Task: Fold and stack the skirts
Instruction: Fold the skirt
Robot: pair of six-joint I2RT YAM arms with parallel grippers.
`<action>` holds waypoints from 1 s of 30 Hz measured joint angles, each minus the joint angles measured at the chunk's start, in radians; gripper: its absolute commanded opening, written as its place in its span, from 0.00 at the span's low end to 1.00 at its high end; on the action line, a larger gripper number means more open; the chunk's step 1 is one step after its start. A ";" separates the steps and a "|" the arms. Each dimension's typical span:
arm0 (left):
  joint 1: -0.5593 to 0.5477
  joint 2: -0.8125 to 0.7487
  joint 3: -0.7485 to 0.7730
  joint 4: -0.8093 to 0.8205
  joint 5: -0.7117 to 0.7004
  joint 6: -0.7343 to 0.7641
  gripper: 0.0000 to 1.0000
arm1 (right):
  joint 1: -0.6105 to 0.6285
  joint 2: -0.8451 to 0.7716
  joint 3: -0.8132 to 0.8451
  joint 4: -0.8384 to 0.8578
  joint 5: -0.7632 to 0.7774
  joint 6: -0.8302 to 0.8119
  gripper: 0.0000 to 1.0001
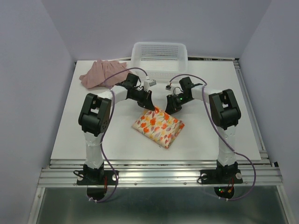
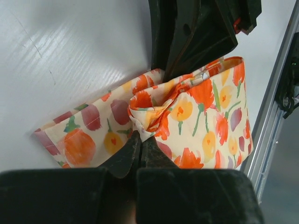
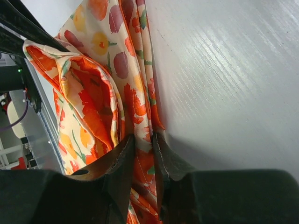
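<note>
A cream skirt (image 1: 159, 128) with orange, red and yellow print lies folded at the table's middle. Both grippers meet at its far corner. My left gripper (image 1: 150, 108) is shut on a pinch of that skirt's edge (image 2: 140, 126). From the other side my right gripper (image 1: 170, 109) is shut on a thick fold of the same printed skirt (image 3: 142, 116), cloth filling the gap between its fingers (image 3: 122, 154). The dusty pink skirt (image 1: 100, 72) lies crumpled at the far left of the table, away from both arms.
A white mesh basket (image 1: 159, 58) stands at the back centre, just behind the two wrists. The table's metal rail (image 2: 275, 98) runs along the near edge. Grey walls close in the left, right and back.
</note>
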 measured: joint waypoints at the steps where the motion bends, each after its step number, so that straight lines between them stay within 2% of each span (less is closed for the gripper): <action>1: 0.001 0.000 0.000 0.008 0.000 -0.007 0.00 | 0.000 0.000 0.000 0.000 -0.001 0.000 0.28; 11: 0.018 0.047 0.007 0.087 -0.006 -0.095 0.00 | 0.000 0.003 0.007 -0.008 -0.001 -0.003 0.32; 18: 0.018 0.114 0.015 0.104 -0.033 -0.153 0.00 | -0.003 0.026 0.121 -0.039 0.078 -0.006 0.57; 24: 0.005 0.123 0.042 0.111 -0.077 -0.177 0.00 | -0.046 0.008 0.181 -0.039 0.182 -0.006 0.59; 27: 0.003 0.140 0.078 0.105 -0.099 -0.188 0.00 | -0.079 -0.059 0.166 -0.053 0.193 -0.006 0.59; 30: -0.001 0.159 0.116 0.102 -0.122 -0.190 0.00 | -0.095 -0.169 0.122 -0.060 0.140 0.019 0.59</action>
